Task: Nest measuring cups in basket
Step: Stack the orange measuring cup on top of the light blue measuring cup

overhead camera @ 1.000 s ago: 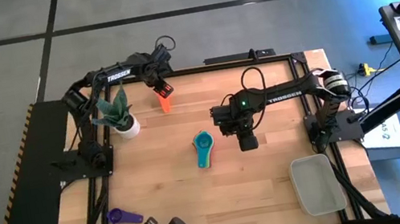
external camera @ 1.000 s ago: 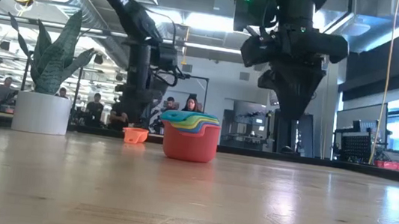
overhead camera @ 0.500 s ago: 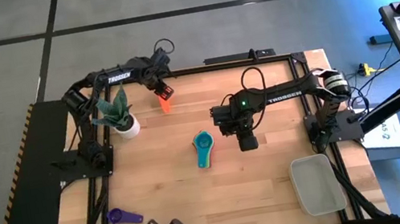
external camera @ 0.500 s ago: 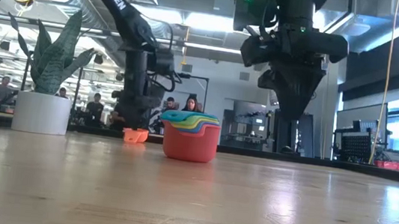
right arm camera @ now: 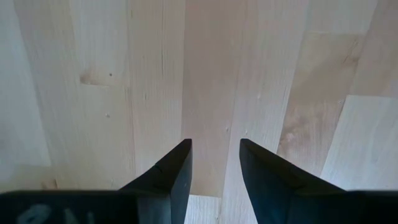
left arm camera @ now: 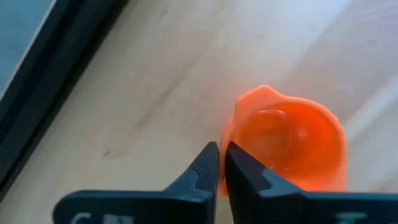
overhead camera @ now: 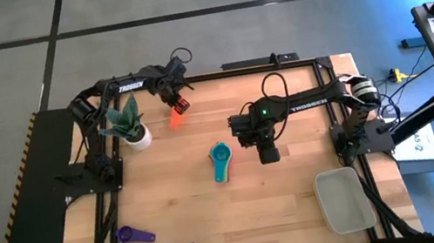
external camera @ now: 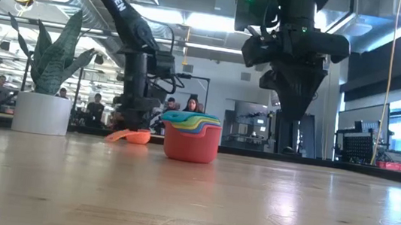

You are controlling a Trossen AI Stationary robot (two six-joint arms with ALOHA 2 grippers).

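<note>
The orange cup [overhead camera: 173,120] lies near the table's far edge, tilted in the low view [external camera: 136,135]. My left gripper [overhead camera: 179,104] is over it, shut on it. Several cups are nested in a stack [overhead camera: 220,158], teal on top and red outermost [external camera: 191,143]; the stack stands upright on its base at mid-table. The purple cup [overhead camera: 134,234] lies alone near the near-left corner. The basket [overhead camera: 344,199] sits at the near-right corner. My right gripper [overhead camera: 268,153] hangs open just right of the stack, above bare wood [right arm camera: 214,162]. My left gripper pinches a thin edge of the orange cup [left arm camera: 227,140] between its two nearly closed fingers, coming from above. Whether that edge is rim or handle, I cannot tell. The cup is tilted, its handle [external camera: 116,137] sloping down toward the table's left.
A white pot with a spiky green plant [overhead camera: 136,133] stands left of the orange cup, close to the left arm. Open wood lies between the stack and the basket. A black frame [overhead camera: 192,79] borders the table. People sit in the room beyond.
My left gripper came down over the orange cup and took hold of it. The cup has tipped and swung round; its handle now sticks out toward the table's left, and the cup has shifted slightly toward the near-left. The right arm kept still.
</note>
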